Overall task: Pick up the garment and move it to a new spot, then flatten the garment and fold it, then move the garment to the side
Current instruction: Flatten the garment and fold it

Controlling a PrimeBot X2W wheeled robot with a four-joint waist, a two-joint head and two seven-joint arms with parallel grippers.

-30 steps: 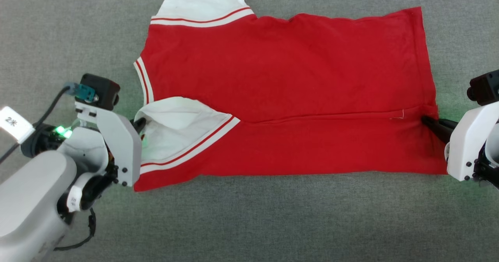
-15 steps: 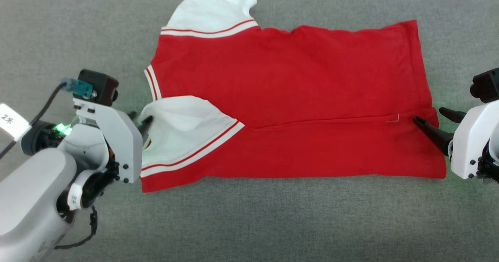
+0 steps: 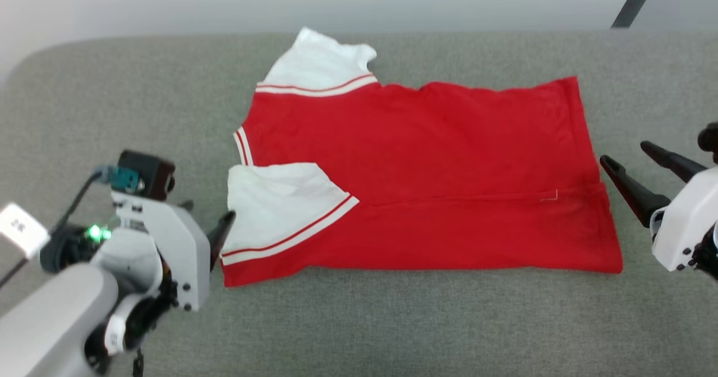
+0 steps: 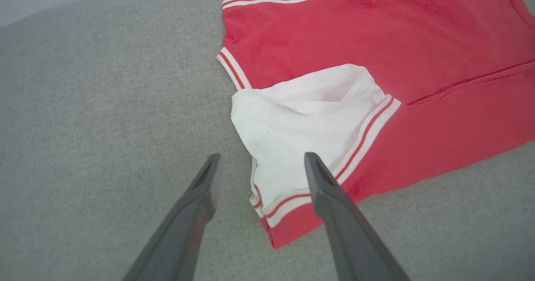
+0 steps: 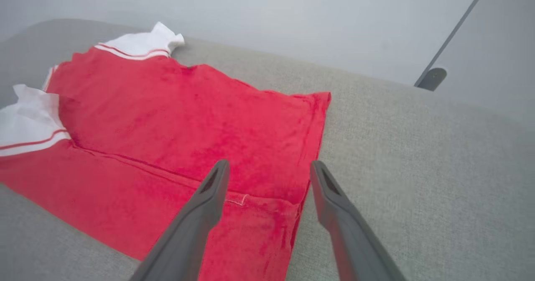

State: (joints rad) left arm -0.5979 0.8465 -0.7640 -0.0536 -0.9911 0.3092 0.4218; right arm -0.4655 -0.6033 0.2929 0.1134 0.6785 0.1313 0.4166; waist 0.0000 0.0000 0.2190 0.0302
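Note:
The garment [image 3: 426, 158] lies flat on the grey cloth surface, red with white sleeves, its near long edge folded up over the body. One white sleeve [image 3: 280, 206] rests on the fold at the left, and the other [image 3: 317, 65] points away at the far side. No lettering shows. My left gripper [image 3: 206, 217] is open just off the left sleeve, holding nothing; its fingers [image 4: 322, 180] hover over the sleeve's hem [image 4: 288, 201]. My right gripper [image 3: 627, 155] is open beside the garment's right hem, and its tips [image 5: 269, 164] stand above that hem [image 5: 309, 147], empty.
The grey cloth surface [image 3: 364, 321] stretches wide in front of the garment and to both sides. Its far edge [image 3: 168, 37] curves round at the left, with a pale wall behind. A dark slanted pole [image 3: 634, 0] stands beyond the far right.
Both grippers have gone from shut on the garment's ends to open, letting it go and drawing back a little. The camera has tilted up, so the whole picture sits lower.

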